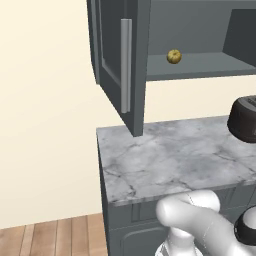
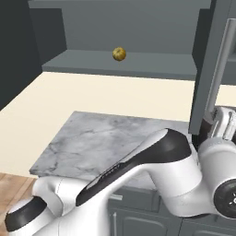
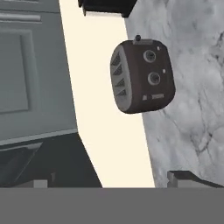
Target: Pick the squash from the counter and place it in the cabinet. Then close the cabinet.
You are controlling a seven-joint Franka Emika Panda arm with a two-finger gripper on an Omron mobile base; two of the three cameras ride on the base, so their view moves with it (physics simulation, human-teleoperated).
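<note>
The squash, a small ribbed yellow-brown ball, rests on the bottom shelf of the cabinet. Both cabinet doors stand open: the left door swings out over the counter, and the right door hangs in front of my wrist. My gripper is open, its two dark fingertips far apart with nothing between them. It is away from the squash and faces a dark appliance, with a cabinet door panel beside it.
A dark brown rounded appliance with knobs and slots stands on the counter at the right, against the cream wall. Long silver bar handles run down the open doors. Wooden floor lies left of the base units.
</note>
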